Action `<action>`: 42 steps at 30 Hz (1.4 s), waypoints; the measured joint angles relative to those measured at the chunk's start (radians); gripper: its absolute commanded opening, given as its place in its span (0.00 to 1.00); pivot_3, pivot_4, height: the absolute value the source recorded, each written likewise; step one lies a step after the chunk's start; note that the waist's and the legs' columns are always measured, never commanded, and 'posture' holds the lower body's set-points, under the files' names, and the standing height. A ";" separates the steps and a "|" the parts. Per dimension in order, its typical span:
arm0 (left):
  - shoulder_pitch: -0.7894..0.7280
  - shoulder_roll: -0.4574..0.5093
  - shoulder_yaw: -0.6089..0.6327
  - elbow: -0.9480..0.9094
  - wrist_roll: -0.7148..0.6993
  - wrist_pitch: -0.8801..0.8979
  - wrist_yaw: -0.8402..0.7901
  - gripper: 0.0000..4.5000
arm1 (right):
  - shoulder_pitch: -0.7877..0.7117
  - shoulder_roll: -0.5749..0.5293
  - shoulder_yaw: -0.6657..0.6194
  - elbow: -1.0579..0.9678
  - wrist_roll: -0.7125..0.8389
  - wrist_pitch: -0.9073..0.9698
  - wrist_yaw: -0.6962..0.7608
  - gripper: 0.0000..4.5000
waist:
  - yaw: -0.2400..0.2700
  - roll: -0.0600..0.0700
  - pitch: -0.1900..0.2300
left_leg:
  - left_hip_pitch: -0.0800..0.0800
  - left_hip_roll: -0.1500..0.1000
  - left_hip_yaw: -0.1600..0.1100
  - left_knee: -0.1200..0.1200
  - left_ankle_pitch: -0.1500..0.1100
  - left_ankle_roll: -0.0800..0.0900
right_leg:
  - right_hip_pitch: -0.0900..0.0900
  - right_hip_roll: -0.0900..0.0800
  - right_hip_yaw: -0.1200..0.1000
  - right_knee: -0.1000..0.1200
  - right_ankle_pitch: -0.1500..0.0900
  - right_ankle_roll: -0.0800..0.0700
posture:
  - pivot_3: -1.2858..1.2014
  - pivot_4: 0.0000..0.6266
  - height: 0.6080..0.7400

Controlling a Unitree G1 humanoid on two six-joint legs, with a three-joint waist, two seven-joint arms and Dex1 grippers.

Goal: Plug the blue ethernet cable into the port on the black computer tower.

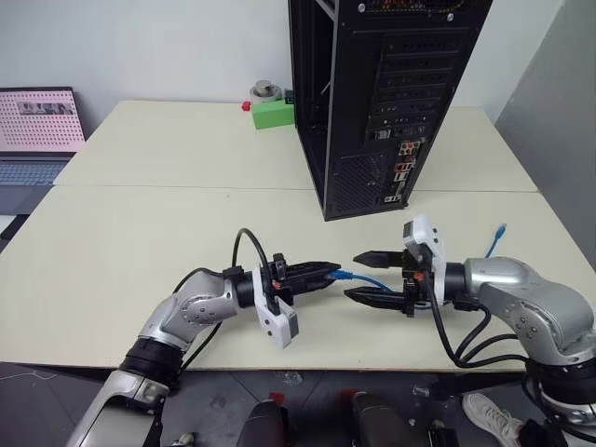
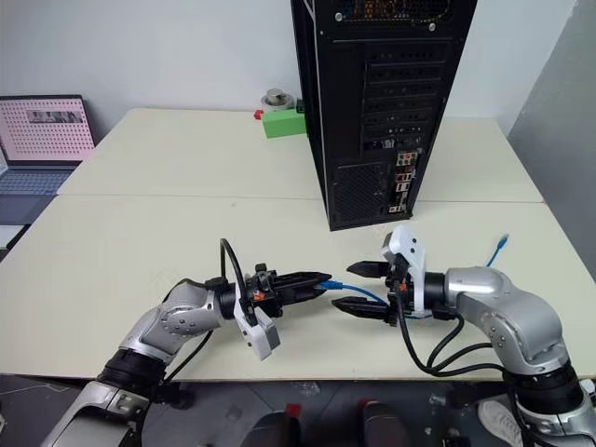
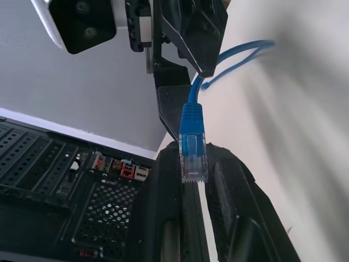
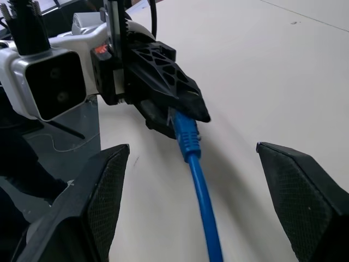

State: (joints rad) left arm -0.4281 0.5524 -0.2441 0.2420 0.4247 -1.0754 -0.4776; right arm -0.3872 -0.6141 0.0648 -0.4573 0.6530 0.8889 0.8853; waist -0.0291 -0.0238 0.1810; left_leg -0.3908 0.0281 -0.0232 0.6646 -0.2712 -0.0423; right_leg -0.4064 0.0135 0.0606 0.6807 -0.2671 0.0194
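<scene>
On a pale cream table [image 1: 140,251] set against a plain white wall, we have the blue ethernet cable [image 1: 365,280] held up between our two arms, near the table's front edge and well short of the black computer tower [image 1: 372,93] standing at the back. Our left gripper [image 1: 321,273] is clenched on the cable's plug itself, while our right gripper [image 1: 369,275] faces it with its fingers spread apart, one on either side of the cord and not touching it. The rest of the cable trails off to our right, its far plug lying on the table beyond the right arm. We judge this to be the step of getting a workable hold on the plug end, with the insertion itself not yet begun. The next move, we think, calls for settling which gripper carries the plug, turning it to face the rear panel, and then bringing it to the port [image 3: 141,173] squarely. The left wrist view gives us what the head views cannot: the clear plug tip [image 3: 193,164] pinched between the fingers, with the row of red and pale sockets on the tower's rear behind it. The right wrist view shows instead the gap left around the cord.
</scene>
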 measured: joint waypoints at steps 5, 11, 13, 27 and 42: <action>-0.014 0.005 0.000 0.010 0.043 0.000 0.042 0.07 | -0.019 0.028 0.018 0.016 0.007 0.005 -0.013 0.65 | 0.000 0.000 0.000 | 0.000 0.000 0.000 0.000 0.000 0.000 | 0.000 0.000 -0.001 0.000 0.000 0.000 | 0.52 0.24 1.00; -0.014 0.012 0.000 0.010 0.070 0.005 0.078 0.07 | -0.023 0.037 0.037 0.031 0.006 0.008 -0.019 0.37 | 0.000 0.000 0.000 | 0.000 0.000 0.000 0.000 0.000 0.000 | 0.000 0.000 -0.001 0.000 0.000 0.000 | 0.52 0.24 1.00; -0.014 0.012 0.000 0.010 0.075 0.006 0.091 0.07 | -0.027 0.039 0.037 0.035 0.006 0.008 -0.021 0.28 | 0.000 0.000 0.000 | 0.000 0.001 0.000 0.000 0.000 0.000 | 0.000 0.000 -0.002 0.000 0.000 0.000 | 0.52 0.24 1.00; -0.009 0.029 -0.008 0.001 0.105 0.000 0.128 0.07 | -0.038 0.042 0.040 0.056 0.009 0.027 -0.020 0.00 | 0.000 0.000 0.000 | 0.000 0.001 0.000 0.000 0.000 0.000 | 0.000 0.000 -0.002 0.000 0.000 0.000 | 0.52 0.24 1.00; 0.053 0.051 -0.067 0.021 -0.156 0.222 -0.044 0.81 | -0.007 -0.090 0.011 0.032 -0.039 -0.029 -0.007 0.00 | 0.000 0.000 0.000 | -0.001 0.001 0.000 0.000 0.000 0.000 | 0.000 -0.001 -0.005 0.000 0.000 0.000 | 0.52 0.24 1.00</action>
State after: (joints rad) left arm -0.3754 0.6030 -0.3114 0.2626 0.2683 -0.8529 -0.5213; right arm -0.3938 -0.7041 0.0760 -0.4253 0.6139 0.8602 0.8782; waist -0.0290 -0.0237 0.1809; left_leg -0.3922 0.0292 -0.0236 0.6646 -0.2712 -0.0423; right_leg -0.4065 0.0126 0.0559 0.6807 -0.2671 0.0195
